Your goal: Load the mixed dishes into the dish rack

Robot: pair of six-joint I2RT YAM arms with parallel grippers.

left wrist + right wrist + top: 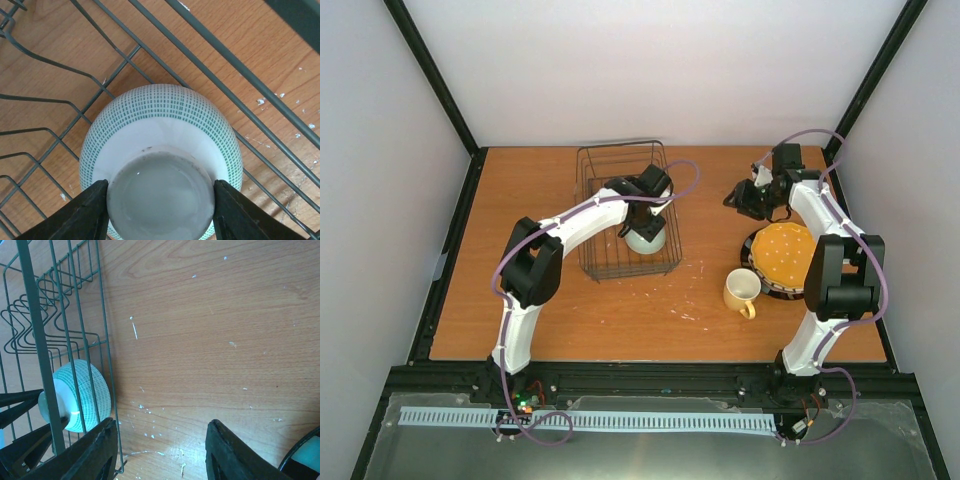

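- L gripper (161,187) is down inside the dish rack (610,255), fingers (90,210) pinching the foot ring of the bowl (160,130) from both sides.
- Bowl is pale w/ blue-green dashes, bottom toward the left wrist cam, in the rack's near-right corner (resting against the wires).
- R gripper (162,427) is spread, nothing between its fingers, over bare table (660,300) right of the rack.
- Dotted orange-yellow plate (785,255) and cream mug (741,290) are on the table by the R arm, mug upright.
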